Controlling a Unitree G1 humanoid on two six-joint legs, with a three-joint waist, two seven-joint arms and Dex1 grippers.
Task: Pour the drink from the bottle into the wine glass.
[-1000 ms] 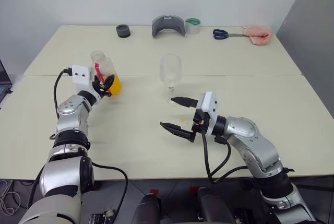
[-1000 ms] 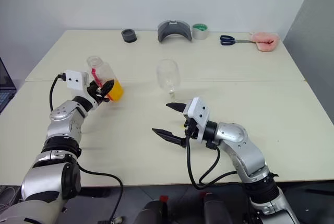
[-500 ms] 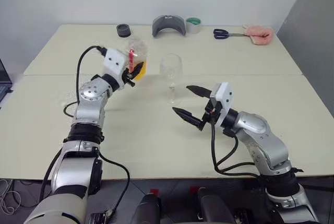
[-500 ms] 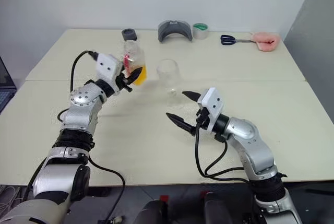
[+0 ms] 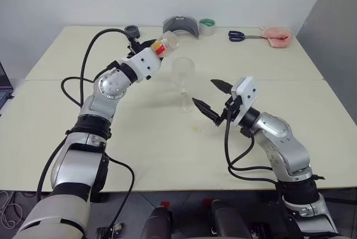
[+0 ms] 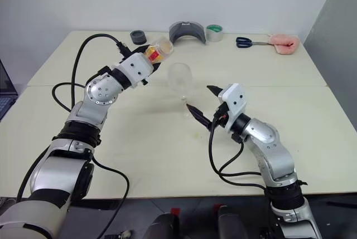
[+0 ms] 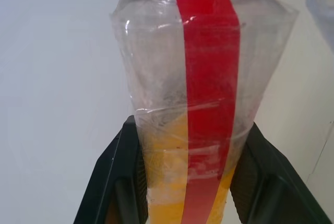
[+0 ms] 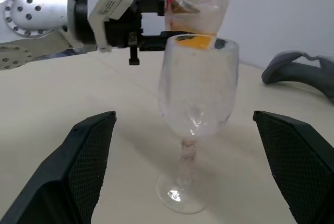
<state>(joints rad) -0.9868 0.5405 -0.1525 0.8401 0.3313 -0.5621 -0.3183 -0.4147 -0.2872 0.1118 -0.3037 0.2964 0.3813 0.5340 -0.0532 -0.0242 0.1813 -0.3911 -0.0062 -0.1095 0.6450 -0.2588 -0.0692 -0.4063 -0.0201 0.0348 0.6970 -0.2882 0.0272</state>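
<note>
The left gripper (image 7: 188, 182) clamps the squarish clear plastic bottle (image 5: 162, 44) of orange drink (image 7: 167, 182) (uncapped, tilted) above the clear stemmed wine glass (image 5: 182, 83); the right gripper (image 5: 215, 98) gapes wide beside the stem

One bottle (image 5: 163, 44), one wine glass (image 5: 182, 77), one scissors (image 5: 241, 36), two tape rolls (image 5: 207, 26).
</note>
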